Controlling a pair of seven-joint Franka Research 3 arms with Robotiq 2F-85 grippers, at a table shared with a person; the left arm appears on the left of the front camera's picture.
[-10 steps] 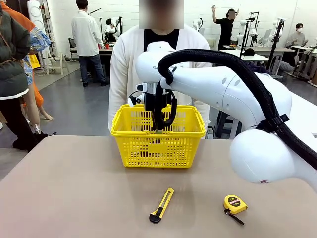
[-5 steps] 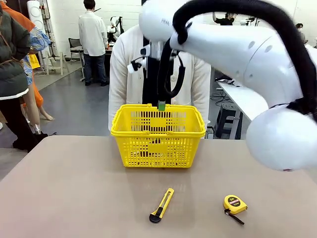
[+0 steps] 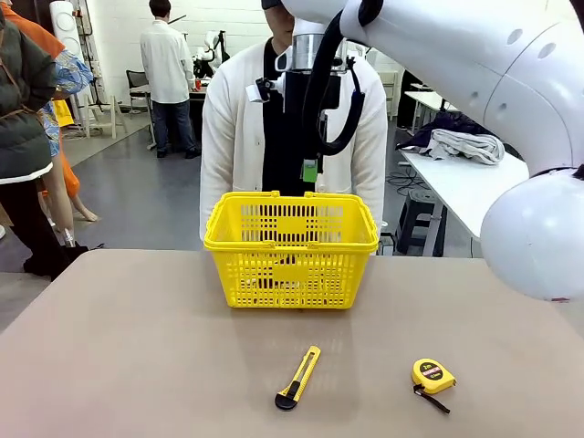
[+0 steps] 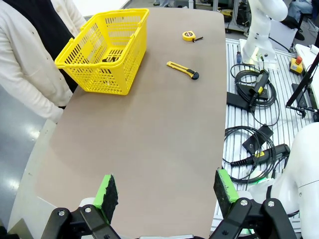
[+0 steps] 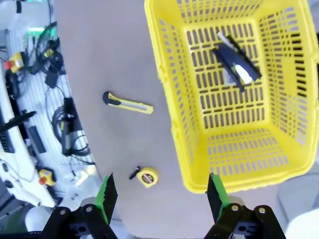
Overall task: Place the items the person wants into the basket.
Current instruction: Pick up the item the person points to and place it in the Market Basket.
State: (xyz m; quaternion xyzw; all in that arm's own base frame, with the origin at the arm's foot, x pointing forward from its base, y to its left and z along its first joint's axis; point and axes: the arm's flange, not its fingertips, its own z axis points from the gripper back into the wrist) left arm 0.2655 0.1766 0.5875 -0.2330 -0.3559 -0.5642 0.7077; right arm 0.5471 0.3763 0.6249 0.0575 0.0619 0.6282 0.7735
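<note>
The yellow basket (image 3: 292,274) stands at the table's far side, in front of the person (image 3: 233,137) in a white cardigan. On the basket floor lie the black stapler (image 5: 234,62) and a slim white marker (image 5: 223,38) beside it; the pen is hard to make out among them. My right gripper (image 3: 308,170) hangs high above the basket's rear rim, open and empty, and its wrist view looks straight down over the basket (image 5: 179,114) past its fingertips (image 5: 162,194). My left gripper (image 4: 166,189) is open and empty, far back from the basket (image 4: 99,74).
A yellow-and-black utility knife (image 3: 298,377) lies on the near table, with a round yellow tape measure (image 3: 431,375) to its right. Cables and gear lie beside the table's edge (image 4: 254,94). Other people stand farther back on the left.
My right arm has lifted straight up out of the basket, from inside its rim to well above it, with nothing in the fingers. The things on the table have stayed put.
</note>
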